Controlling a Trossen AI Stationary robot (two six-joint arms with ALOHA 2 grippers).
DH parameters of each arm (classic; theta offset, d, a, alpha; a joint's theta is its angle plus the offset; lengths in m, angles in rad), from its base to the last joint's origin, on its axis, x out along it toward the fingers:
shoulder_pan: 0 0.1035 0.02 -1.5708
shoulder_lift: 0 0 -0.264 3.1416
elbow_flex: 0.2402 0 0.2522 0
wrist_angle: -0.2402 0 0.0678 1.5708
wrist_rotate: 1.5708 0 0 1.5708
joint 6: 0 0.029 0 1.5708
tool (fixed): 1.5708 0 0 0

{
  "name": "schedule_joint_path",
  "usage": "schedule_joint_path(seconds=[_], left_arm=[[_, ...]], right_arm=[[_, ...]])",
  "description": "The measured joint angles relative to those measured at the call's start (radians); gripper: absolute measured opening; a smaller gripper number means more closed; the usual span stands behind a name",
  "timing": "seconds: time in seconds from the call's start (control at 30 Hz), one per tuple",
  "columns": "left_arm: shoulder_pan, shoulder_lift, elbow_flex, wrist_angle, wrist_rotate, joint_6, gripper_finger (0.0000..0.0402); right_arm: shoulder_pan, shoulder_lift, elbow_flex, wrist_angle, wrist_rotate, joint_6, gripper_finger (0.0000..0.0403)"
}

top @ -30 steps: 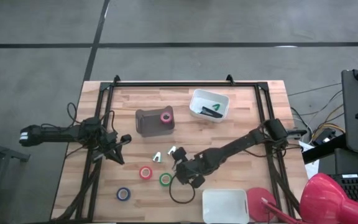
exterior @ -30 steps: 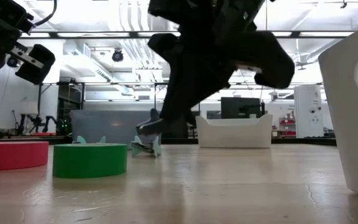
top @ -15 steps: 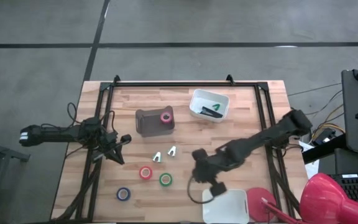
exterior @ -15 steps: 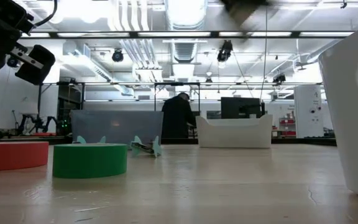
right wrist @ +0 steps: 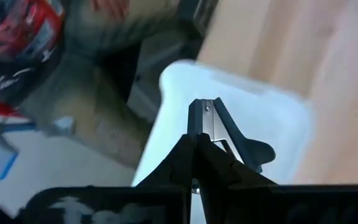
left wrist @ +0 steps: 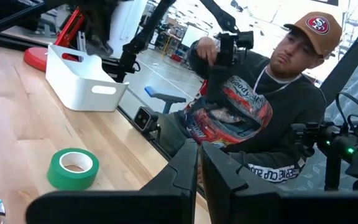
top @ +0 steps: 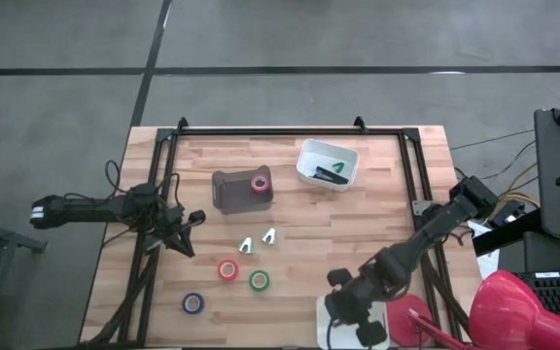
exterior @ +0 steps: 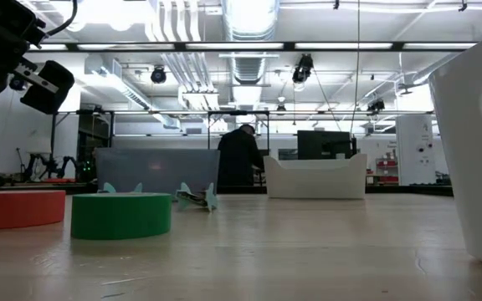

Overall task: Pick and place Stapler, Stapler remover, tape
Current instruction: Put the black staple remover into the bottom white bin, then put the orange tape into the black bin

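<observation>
My right gripper [top: 355, 324] is shut on a dark-handled metal staple remover [right wrist: 215, 124] above the near white bin [top: 333, 309]. My left gripper [top: 192, 220] is shut and empty at the table's left. Two pale teal staple removers [top: 246, 245] [top: 268, 234] lie mid-table. The red tape [top: 227, 269], green tape [top: 259, 280] and blue tape [top: 192, 302] lie flat on the wood. The pink tape [top: 259, 183] sits on a grey holder [top: 233, 191]. A black stapler [top: 331, 174] lies in the far white bin [top: 307, 154]. My right gripper pinches the staple remover's near end [right wrist: 199, 144] between its two fingertips. The remover's metal jaws [right wrist: 207, 109] stick out beyond the fingers, lifted clear over the white bin [right wrist: 253, 118].
A black frame [top: 159, 194] runs along the table's left, far and right sides. A red lamp [top: 513, 311] and a red disc [top: 406, 316] stand at the near right corner. A person sits beyond the table's near edge [left wrist: 260, 106].
My right gripper has gone from beside the teal staple removers at mid-table toward the near edge, ending over the near white bin with the dark staple remover. It has left the low view. The teal removers and the tapes have stayed put.
</observation>
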Motion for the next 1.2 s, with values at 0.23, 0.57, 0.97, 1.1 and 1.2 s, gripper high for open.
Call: schedule_joint_path(seconds=[0.23, 0.57, 0.97, 1.1, 1.2], left_arm=[[0.0, 0.0, 0.0, 0.001, 0.0, 0.0, 0.0023], [0.0, 0.0, 0.0, 0.0, 0.0, 0.0, 0.0023], [0.0, 0.0, 0.0, -0.006, 0.0, 0.0, 0.0023], [0.0, 0.0, 0.0, -0.006, 0.0, 0.0, 0.0023], [0.0, 0.0, 0.0, -0.006, 0.0, 0.0, 0.0023]], right_arm=[[0.004, 0.091, -0.003, 0.009, -0.091, 0.032, 0.0008], [-0.034, 0.151, -0.005, -0.052, -0.086, 0.064, 0.0008], [-0.04, 0.146, -0.006, -0.054, -0.057, 0.087, 0.0072], [-0.047, 0.13, 0.002, -0.078, -0.057, 0.024, 0.01], [-0.05, 0.099, 0.002, -0.082, -0.008, -0.043, 0.0105]])
